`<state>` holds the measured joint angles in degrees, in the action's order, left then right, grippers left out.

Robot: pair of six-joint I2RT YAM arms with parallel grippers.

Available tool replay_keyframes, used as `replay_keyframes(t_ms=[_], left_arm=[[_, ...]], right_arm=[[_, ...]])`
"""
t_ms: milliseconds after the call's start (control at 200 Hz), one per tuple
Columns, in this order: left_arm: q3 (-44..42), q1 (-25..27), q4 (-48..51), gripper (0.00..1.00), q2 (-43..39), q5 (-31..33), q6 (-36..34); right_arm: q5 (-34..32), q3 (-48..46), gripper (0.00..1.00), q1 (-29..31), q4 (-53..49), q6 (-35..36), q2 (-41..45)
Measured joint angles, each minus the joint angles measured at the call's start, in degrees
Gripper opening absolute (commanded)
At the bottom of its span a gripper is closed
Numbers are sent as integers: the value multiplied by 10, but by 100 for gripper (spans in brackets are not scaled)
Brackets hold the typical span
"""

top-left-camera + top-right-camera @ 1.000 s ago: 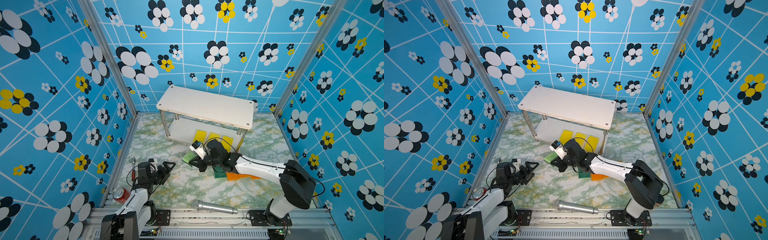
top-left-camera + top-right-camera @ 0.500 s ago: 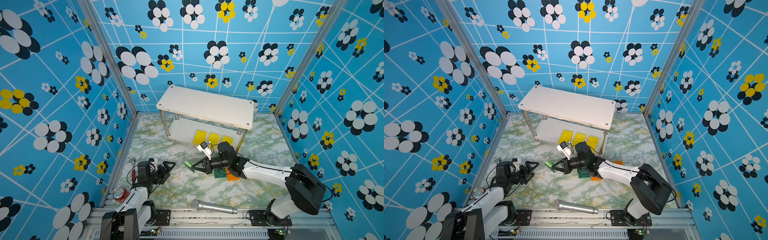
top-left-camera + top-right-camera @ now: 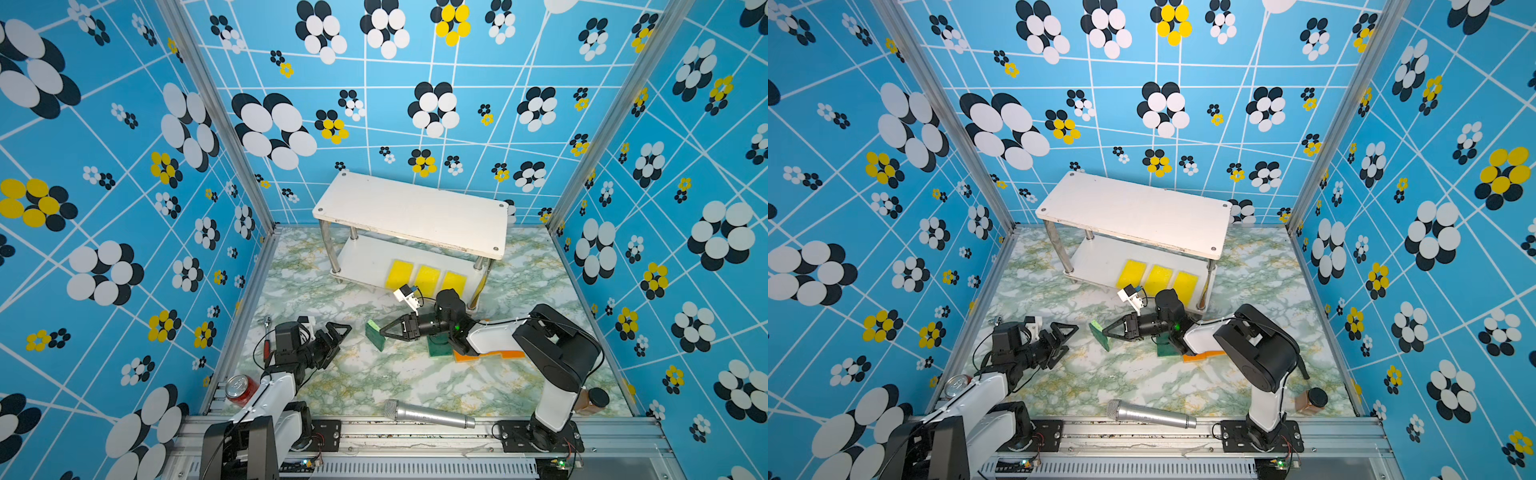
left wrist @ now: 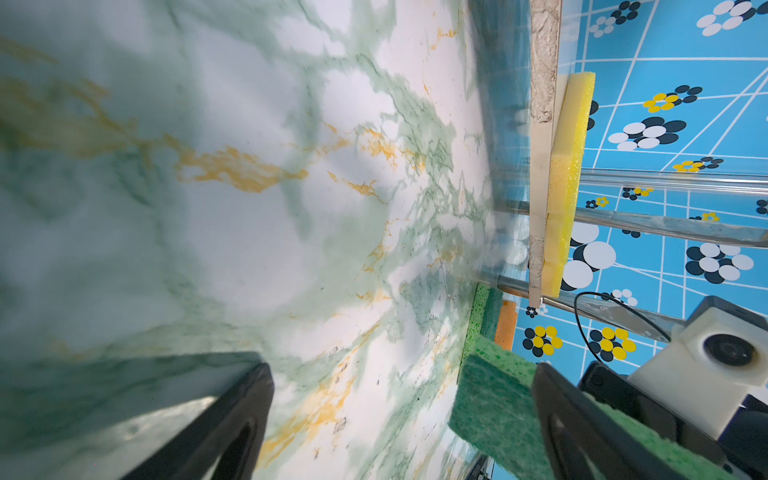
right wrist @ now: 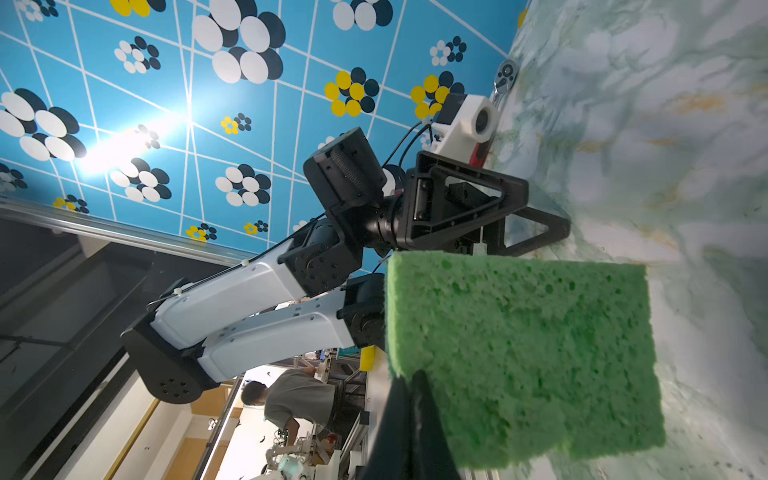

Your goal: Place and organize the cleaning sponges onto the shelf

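My right gripper [image 3: 384, 332] [image 3: 1106, 332] [image 5: 415, 415] lies level, pointing left, shut on one edge of a green sponge [image 3: 375, 336] [image 3: 1099, 334] [image 5: 519, 357] [image 4: 494, 411] held on edge just above the floor. My left gripper [image 3: 338, 343] [image 3: 1065, 338] [image 4: 399, 428] [image 5: 519, 220] faces it, open and empty, a short gap away. Three yellow sponges [image 3: 428, 277] [image 3: 1158, 279] [image 4: 567, 178] lie in a row on the shelf's [image 3: 411, 212] [image 3: 1133, 212] lower board. Another green sponge [image 3: 439, 349] [image 3: 1169, 349] and an orange one [image 3: 494, 355] [image 3: 1204, 355] lie on the floor, partly under my right arm.
A silver microphone [image 3: 428, 413] lies by the front rail. A red can [image 3: 241, 388] stands at the front left, with a ratchet wrench [image 3: 266, 345] behind it. A brown jar [image 3: 590, 401] stands at the front right. Patterned walls close in three sides.
My right gripper has levelled out and turned the green sponge on edge facing the left gripper. The left arm has barely moved.
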<state>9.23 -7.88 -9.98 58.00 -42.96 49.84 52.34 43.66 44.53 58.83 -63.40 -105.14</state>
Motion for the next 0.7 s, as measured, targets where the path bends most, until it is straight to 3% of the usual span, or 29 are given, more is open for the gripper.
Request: replay_keyframes(t_ms=[310,700], left_arm=[[3,-4,10,99,-2,0,-1],[7,-11,24,99,-4,-3,-9]], right_arm=[[1,26,0,0,-130,58,10],[25,28,0,0,-29,-12,-62]])
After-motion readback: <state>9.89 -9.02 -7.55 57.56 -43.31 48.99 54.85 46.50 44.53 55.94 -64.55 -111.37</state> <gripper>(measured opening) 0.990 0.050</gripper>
